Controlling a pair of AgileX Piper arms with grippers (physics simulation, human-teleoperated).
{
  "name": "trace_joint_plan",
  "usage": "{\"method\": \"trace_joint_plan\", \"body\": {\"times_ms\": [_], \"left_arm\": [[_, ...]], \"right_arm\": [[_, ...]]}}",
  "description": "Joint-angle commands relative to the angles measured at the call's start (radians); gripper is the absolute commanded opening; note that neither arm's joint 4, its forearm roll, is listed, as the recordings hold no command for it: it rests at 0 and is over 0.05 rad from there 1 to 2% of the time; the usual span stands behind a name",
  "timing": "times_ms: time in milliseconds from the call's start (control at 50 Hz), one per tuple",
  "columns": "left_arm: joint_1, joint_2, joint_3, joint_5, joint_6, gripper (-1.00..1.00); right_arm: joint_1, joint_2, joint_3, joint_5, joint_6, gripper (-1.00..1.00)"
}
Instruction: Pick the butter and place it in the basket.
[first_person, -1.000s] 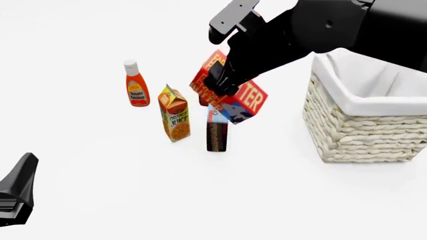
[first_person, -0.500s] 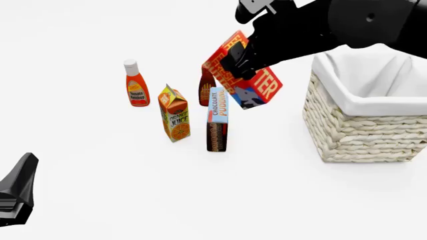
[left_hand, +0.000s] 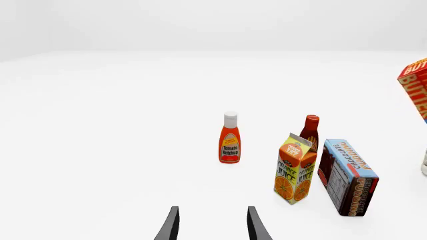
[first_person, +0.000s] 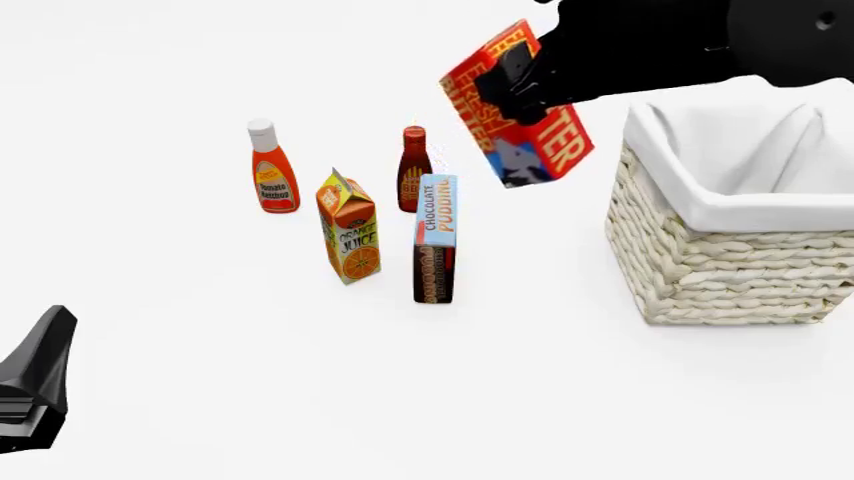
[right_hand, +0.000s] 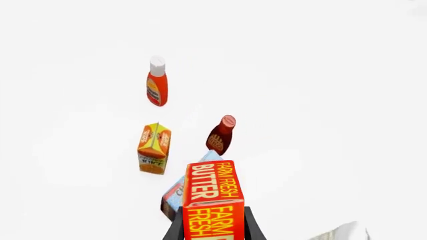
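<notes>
Plain white table (first_person: 240, 400). At right, a wicker basket (first_person: 727, 265) w/ cloth lining. The butter (first_person: 518, 105) is held tilted in the air, clamped in the right gripper (first_person: 514, 85), just left of the basket. Carry step; next, butter to be moved over the rim & released. Left gripper (left_hand: 212, 225) is spread apart, holding nothing.
</notes>
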Motion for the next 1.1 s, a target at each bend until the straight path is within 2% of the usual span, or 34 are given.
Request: {"method": "trace_joint_plan", "body": {"times_ms": [20,220,260,300,640,1100], "left_arm": [[0.0,0.0,0.0,0.0,0.0,1.0],[0.0,0.0,0.0,0.0,0.0,1.0],[0.0,0.0,0.0,0.0,0.0,1.0],[0.0,0.0,0.0,0.0,0.0,1.0],[0.0,0.0,0.0,0.0,0.0,1.0],[0.0,0.0,0.0,0.0,0.0,1.0]], "right_arm": [[-0.034,-0.05,0.006,-0.046,0.058,-1.0],[-0.054,-0.083,0.024,-0.08,0.095,-1.0],[-0.059,-0.083,0.034,-0.085,0.13,-1.0],[-0.073,-0.089,0.045,-0.097,0.119,-1.0],[-0.147,-0.153,0.078,-0.152,0.177,-1.0],[-0.231,-0.217,0.135,-0.215,0.225,-1.0]]}}
